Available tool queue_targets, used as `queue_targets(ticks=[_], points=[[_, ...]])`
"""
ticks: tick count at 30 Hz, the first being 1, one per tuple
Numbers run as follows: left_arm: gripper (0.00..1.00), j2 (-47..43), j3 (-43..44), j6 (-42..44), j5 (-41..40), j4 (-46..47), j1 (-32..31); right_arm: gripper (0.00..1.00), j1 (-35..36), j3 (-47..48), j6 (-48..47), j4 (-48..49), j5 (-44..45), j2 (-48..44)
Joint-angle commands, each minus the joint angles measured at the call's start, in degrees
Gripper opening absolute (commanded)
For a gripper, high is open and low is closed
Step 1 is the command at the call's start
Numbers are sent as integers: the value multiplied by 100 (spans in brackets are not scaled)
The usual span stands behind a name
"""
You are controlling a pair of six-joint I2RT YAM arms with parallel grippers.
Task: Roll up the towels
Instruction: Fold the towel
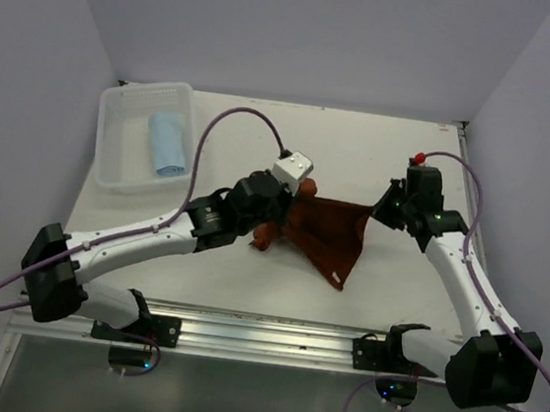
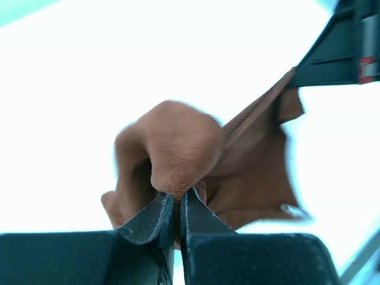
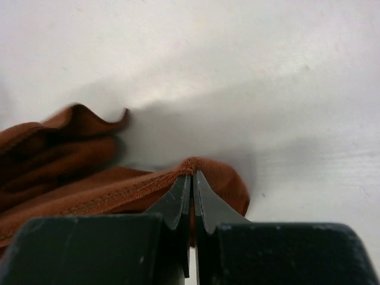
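Rust-brown towel (image 1: 329,234) is spanning the gap between the two grippers at mid-table, slightly right of centre. Left gripper (image 2: 177,199) is clamping a bunched fold at the towel's left end, with both jaws pressed together on the cloth. Right gripper (image 3: 191,178) is pinching the hemmed right corner in the same way. Between the two grips the upper edge is running taut, while the lower part is tapering to a corner that is pointing toward the near edge of the table (image 1: 197,277). Open tabletop is showing behind the towel, in front of it, and between it and the white plastic basket (image 1: 112,153) at the far-left corner. Light-blue towel (image 1: 168,144) is lying as a compact oblong inside that basket, well apart from both arms. The top camera is giving the full span and the basket, but the left wrist is hiding the left fingers there. Each wrist camera is showing its own pinch closely. The left wrist view is also catching the right gripper at its upper right corner.
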Motion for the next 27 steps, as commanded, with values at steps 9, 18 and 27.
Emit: queue_targets(ticks=[9,18,27], points=[[11,-1838,321,-628,-1370,-2172,1008,0,-132,2947,-667,-764,1149,846],[17,-2928,128,-1437,-2223,-2568,1026,0,-115,5093,-676,-1388,253,1787],[31,-2948,-609,-1165,-854,-1585,1008,0,-123,4808,-1071,-1626,717,1472]])
